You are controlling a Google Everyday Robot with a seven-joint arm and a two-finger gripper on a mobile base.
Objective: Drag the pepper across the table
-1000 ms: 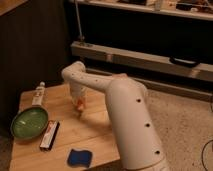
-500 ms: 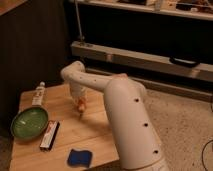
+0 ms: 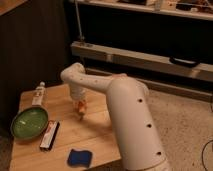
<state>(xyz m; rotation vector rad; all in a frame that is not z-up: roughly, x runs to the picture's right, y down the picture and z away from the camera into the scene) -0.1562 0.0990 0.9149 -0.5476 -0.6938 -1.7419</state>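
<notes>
The orange pepper [image 3: 80,106] sits at the tip of my gripper [image 3: 80,111], near the middle of the light wooden table [image 3: 95,135]. Its darker tip points down toward the tabletop. The white arm reaches in from the right and bends down over the table, with the gripper hanging under its wrist. The gripper hides part of the pepper.
A green bowl [image 3: 29,122] sits at the table's left edge. A white tube with a dark label [image 3: 38,93] lies at the back left. A dark flat bar [image 3: 49,135] lies next to the bowl. A blue sponge [image 3: 79,157] lies near the front edge.
</notes>
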